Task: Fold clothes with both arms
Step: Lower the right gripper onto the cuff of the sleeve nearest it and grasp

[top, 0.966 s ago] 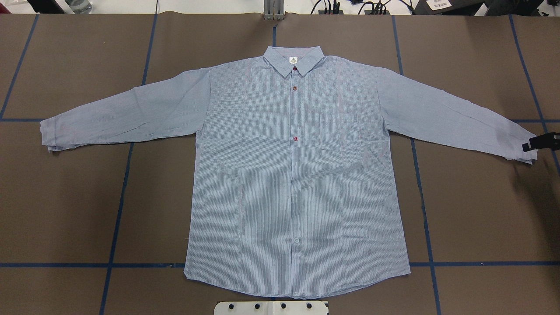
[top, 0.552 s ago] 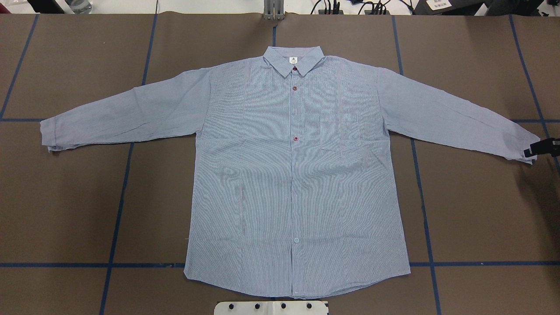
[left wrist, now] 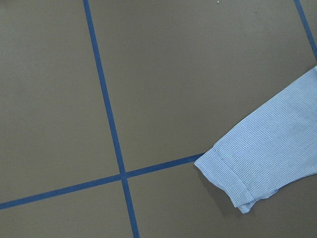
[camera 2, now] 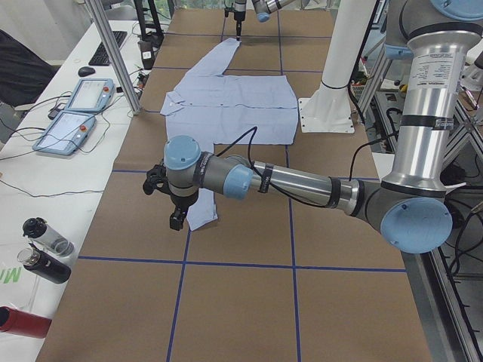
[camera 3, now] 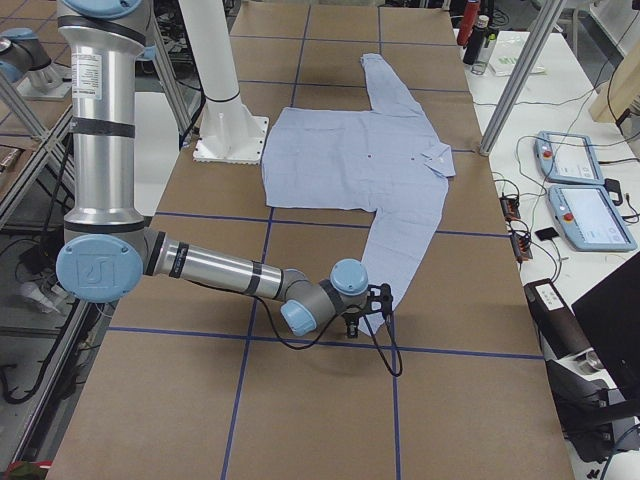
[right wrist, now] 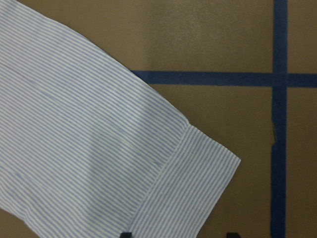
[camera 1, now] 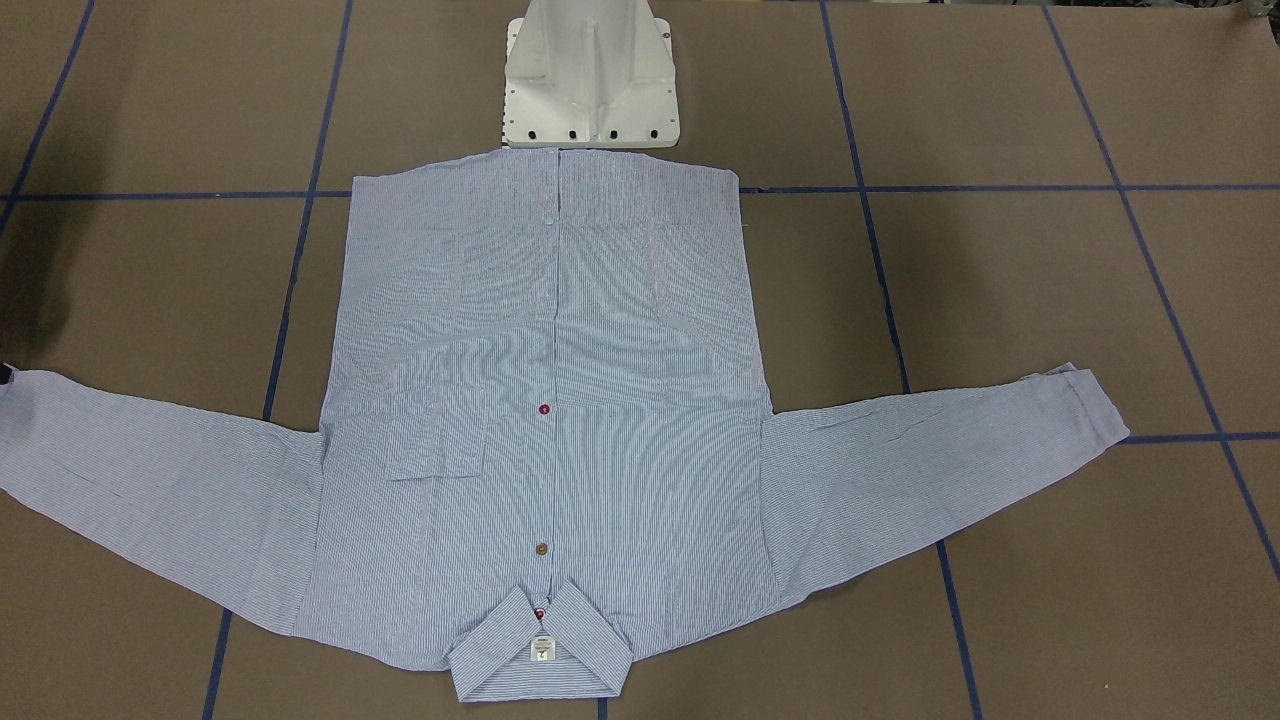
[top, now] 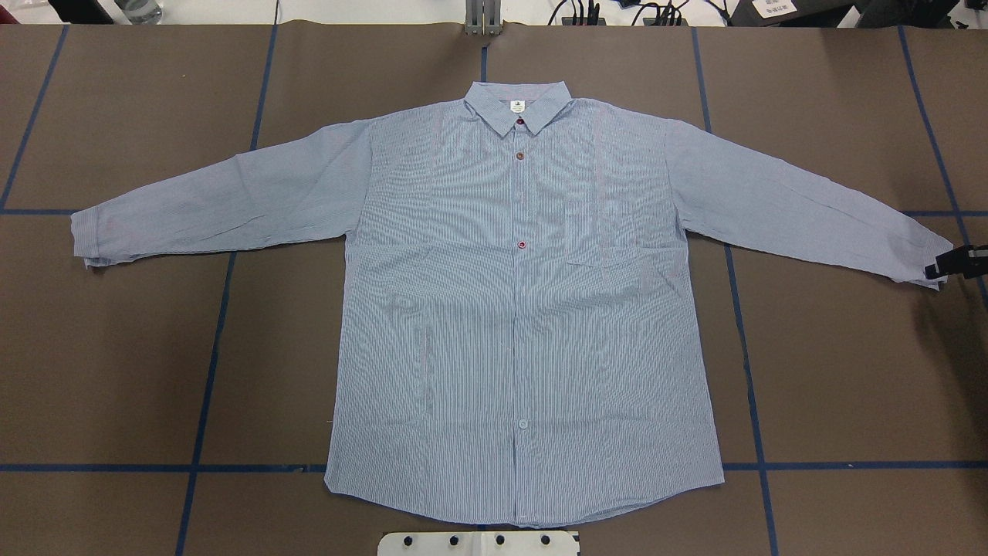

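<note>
The light blue striped shirt lies flat and face up on the brown table, collar at the far side, both sleeves spread out. My right gripper sits at the right cuff. In the right wrist view its two black fingertips stand apart at the bottom edge, open, with the cuff lying just ahead of them. My left gripper hangs above the left cuff and shows only in the exterior left view, so I cannot tell its state.
The white pedestal base stands just on the near side of the shirt's hem. Blue tape lines grid the table. Two teach pendants and bottles lie on the side bench beyond the far edge.
My right gripper slid slightly outward and toward the near edge along the right cuff, then held still. The shirt has not moved.
</note>
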Robot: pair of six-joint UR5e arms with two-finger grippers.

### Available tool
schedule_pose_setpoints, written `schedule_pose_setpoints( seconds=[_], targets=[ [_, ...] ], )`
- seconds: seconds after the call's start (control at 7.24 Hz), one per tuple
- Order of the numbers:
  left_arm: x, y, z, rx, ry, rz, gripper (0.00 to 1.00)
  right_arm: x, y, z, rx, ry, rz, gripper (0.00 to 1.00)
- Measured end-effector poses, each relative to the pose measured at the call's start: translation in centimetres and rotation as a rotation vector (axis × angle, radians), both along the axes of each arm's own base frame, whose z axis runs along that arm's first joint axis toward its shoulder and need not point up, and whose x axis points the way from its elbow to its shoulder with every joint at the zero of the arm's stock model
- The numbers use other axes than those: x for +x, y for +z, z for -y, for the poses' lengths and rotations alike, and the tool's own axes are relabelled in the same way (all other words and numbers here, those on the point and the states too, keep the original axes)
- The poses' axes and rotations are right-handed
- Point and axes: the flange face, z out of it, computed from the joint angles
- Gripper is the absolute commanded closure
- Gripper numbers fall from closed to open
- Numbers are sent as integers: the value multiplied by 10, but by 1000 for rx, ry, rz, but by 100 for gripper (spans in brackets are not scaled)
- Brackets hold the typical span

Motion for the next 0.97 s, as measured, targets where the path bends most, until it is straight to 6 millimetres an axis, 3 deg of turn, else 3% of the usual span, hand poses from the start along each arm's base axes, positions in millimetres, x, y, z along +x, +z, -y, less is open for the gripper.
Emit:
schedule_pose_setpoints(
  seconds=[0.28, 0.69, 0.83, 0.97],
  targets=[
    [0, 1, 0, 0, 0, 0, 1, -6, 0, -1, -1, -12, 0, 35],
    [0, 1, 0, 0, 0, 0, 1, -15, -1, -4, 2, -33, 1, 46],
    [0, 1, 0, -1, 1, 0, 1, -16, -2, -4, 3, -34, 2, 53],
    [0, 1, 0, -1, 1, 0, 1, -16, -3, -4, 3, -35, 4, 71]
  ],
)
